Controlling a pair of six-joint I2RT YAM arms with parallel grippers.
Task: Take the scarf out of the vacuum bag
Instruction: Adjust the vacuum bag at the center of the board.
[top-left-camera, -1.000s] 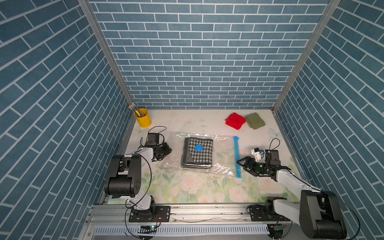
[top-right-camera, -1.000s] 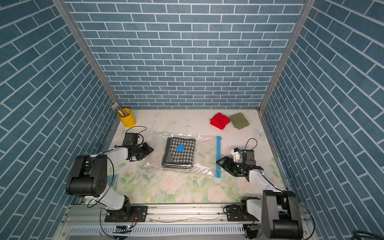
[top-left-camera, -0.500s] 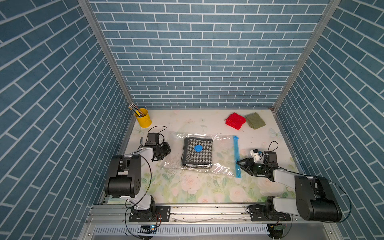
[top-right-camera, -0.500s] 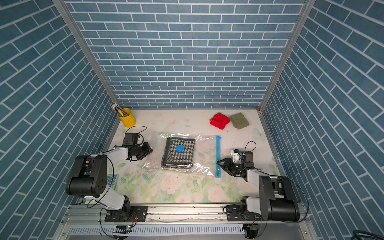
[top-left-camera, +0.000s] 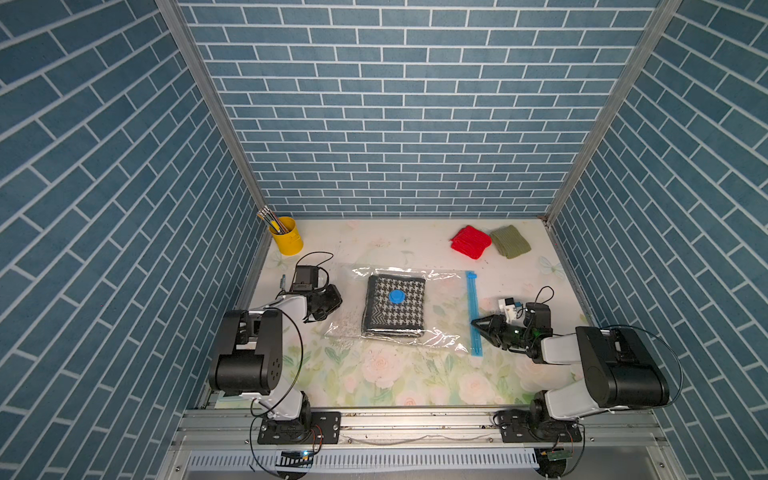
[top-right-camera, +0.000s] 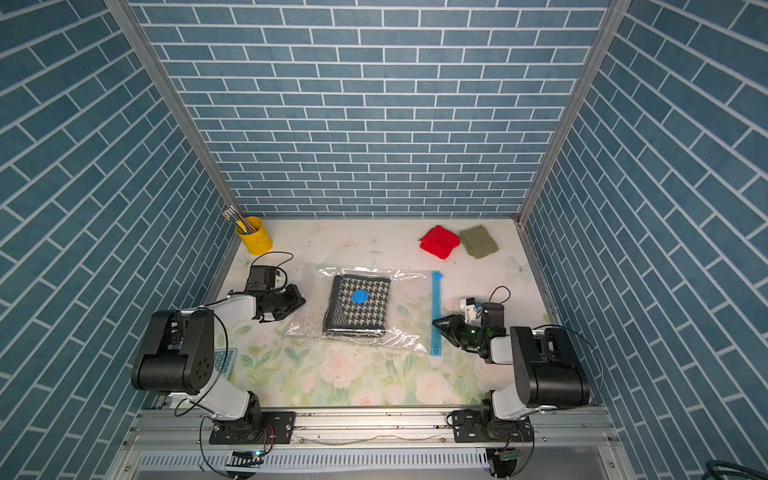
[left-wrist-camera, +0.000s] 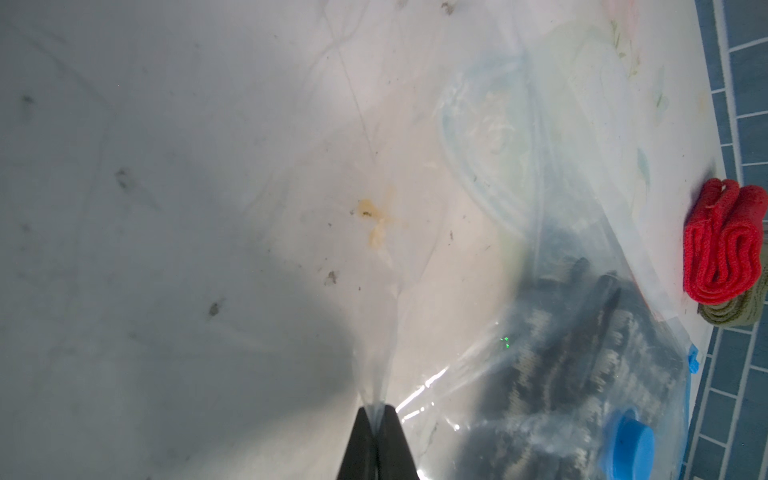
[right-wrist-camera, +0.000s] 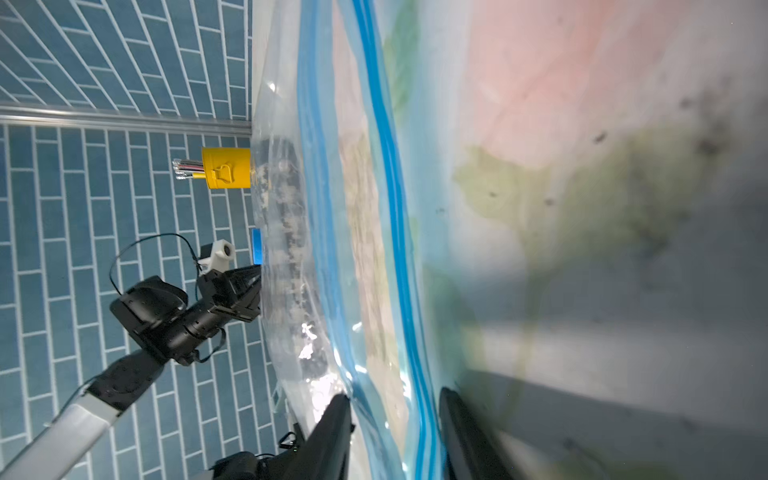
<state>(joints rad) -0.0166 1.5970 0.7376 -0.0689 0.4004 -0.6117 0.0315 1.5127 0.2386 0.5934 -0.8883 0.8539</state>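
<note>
Removal is unstarted: folded houndstooth knit scarf (top-left-camera: 411, 309) lies inside clear plastic vacuum bag (top-left-camera: 444, 299), film pinched tight by left gripper (left-wrist-camera: 376, 409), light-blue zip strip (right-wrist-camera: 390, 187) straddled by part-open right gripper (right-wrist-camera: 395, 395).

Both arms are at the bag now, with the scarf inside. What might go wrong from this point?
1. The left gripper pinches only a thin fold of the vacuum bag; under a pull the film may slip out or tear.
2. The right gripper has its jaws either side of the zip strip, not clamped; closing there may pinch both layers and keep the scarf sealed in.
</note>
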